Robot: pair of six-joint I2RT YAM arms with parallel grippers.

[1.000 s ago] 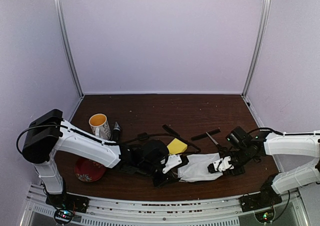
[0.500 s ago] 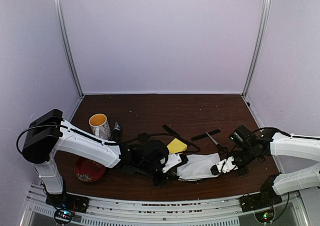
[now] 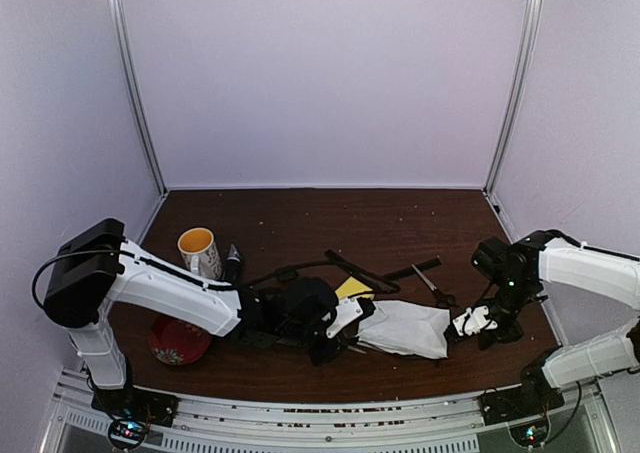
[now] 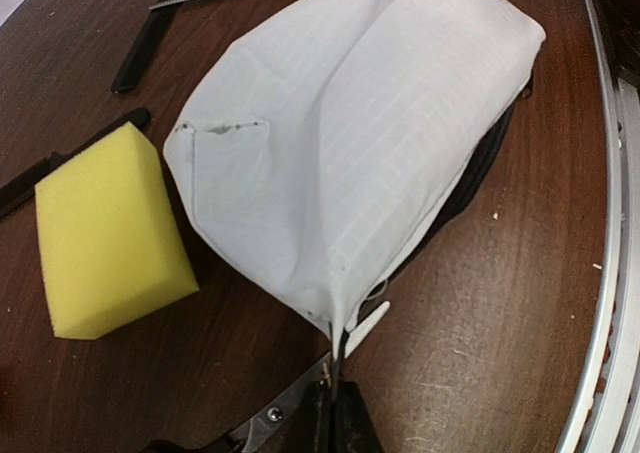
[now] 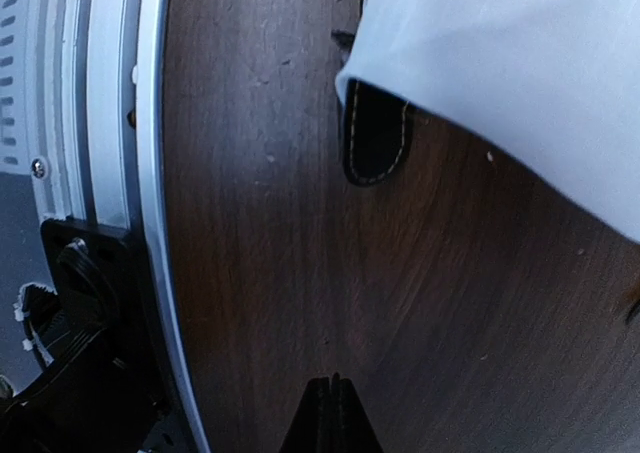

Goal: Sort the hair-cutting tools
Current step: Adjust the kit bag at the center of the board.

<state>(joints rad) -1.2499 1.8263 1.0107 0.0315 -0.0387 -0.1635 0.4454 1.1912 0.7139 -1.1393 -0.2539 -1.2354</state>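
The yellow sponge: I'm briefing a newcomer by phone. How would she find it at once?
On the dark wooden table, find the white pouch near the front edge. Just behind its left end lies the yellow sponge, a plain bright block among slim black tools.

Top camera looks down from behind; both close wrist views share the pouch (image 4: 360,123).

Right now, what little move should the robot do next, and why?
Probably open the right gripper and bring it onto the free end of the white pouch. It is shut on nothing beside the pouch, while the left gripper pinches the other corner, and scissors lie outside it.
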